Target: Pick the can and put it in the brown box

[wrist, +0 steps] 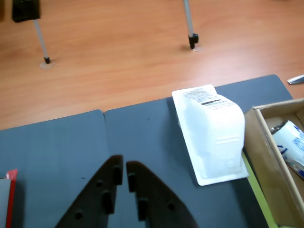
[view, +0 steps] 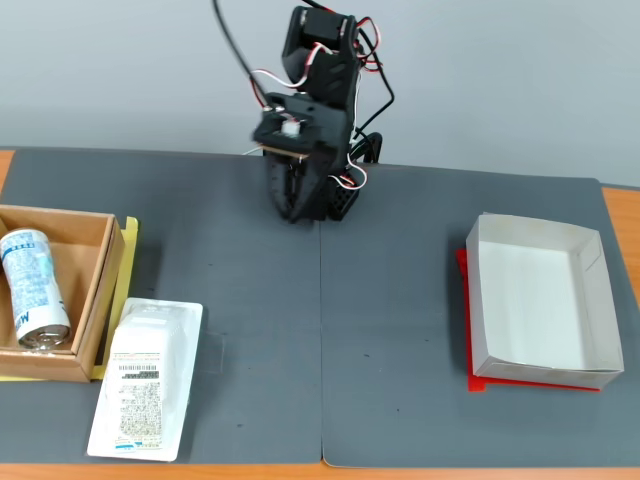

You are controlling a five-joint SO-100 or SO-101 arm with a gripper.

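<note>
The white can [view: 34, 287] with blue lettering lies on its side inside the brown box [view: 100, 285] at the left of the fixed view. In the wrist view the can [wrist: 290, 142] shows at the right edge inside the brown box [wrist: 260, 142]. My gripper [wrist: 124, 172] is shut and empty, its black fingers almost touching over the dark mat. In the fixed view the gripper [view: 296, 205] hangs folded near the arm's base at the back, far from the box.
A flat white plastic-wrapped packet [view: 143, 378] with a barcode label lies beside the brown box, also in the wrist view [wrist: 213, 133]. A white shallow box [view: 540, 300] sits on a red sheet at the right. Dark mats [view: 320, 330] cover the wooden table.
</note>
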